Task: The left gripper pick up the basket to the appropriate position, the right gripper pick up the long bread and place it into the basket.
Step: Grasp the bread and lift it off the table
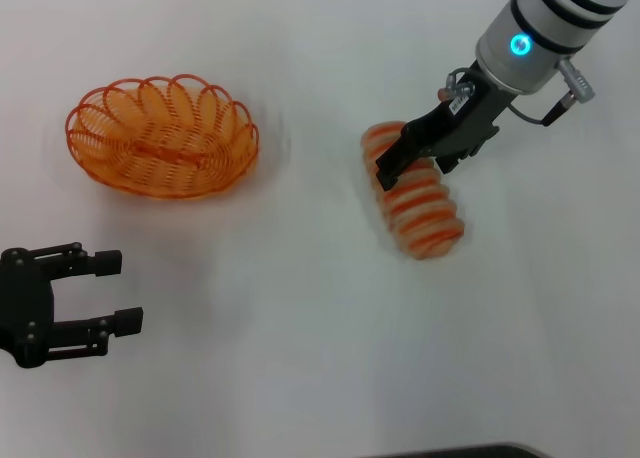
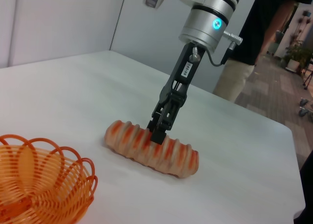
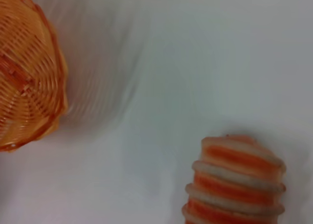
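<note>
The orange wire basket (image 1: 160,138) stands on the white table at the far left; it also shows in the left wrist view (image 2: 39,180) and the right wrist view (image 3: 24,77). My left gripper (image 1: 115,290) is open and empty, nearer than the basket and apart from it. The striped long bread (image 1: 425,213) lies on the table at the right, also in the left wrist view (image 2: 166,153) and the right wrist view (image 3: 239,185). My right gripper (image 1: 415,168) is down on the bread's far half, with its fingers open astride it (image 2: 157,134).
The white table (image 1: 300,328) carries only the basket and the bread. In the left wrist view the table's far edge (image 2: 274,126) shows, with a standing person (image 2: 254,53) beyond it.
</note>
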Controlling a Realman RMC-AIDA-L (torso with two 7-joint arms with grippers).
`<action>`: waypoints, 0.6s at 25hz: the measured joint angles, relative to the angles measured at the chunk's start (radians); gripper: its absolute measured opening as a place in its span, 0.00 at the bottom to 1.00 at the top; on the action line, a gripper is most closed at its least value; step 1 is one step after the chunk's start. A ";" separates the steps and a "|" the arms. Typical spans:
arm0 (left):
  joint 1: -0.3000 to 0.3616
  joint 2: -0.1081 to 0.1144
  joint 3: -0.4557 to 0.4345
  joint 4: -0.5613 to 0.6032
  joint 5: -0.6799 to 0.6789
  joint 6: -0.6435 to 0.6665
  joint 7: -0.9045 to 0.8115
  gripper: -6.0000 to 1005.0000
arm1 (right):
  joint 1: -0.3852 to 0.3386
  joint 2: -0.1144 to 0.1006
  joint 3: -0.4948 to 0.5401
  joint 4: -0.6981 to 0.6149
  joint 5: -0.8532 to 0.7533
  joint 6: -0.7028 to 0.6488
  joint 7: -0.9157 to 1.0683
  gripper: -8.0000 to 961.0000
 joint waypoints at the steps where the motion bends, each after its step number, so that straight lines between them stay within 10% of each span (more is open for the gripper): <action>1: 0.000 0.000 0.000 0.000 0.000 0.000 0.000 0.76 | 0.003 0.000 0.000 0.007 0.000 0.004 0.000 0.88; 15: -0.001 0.000 0.005 -0.010 0.000 -0.015 0.000 0.76 | 0.029 0.000 -0.022 0.077 0.001 0.043 -0.001 0.88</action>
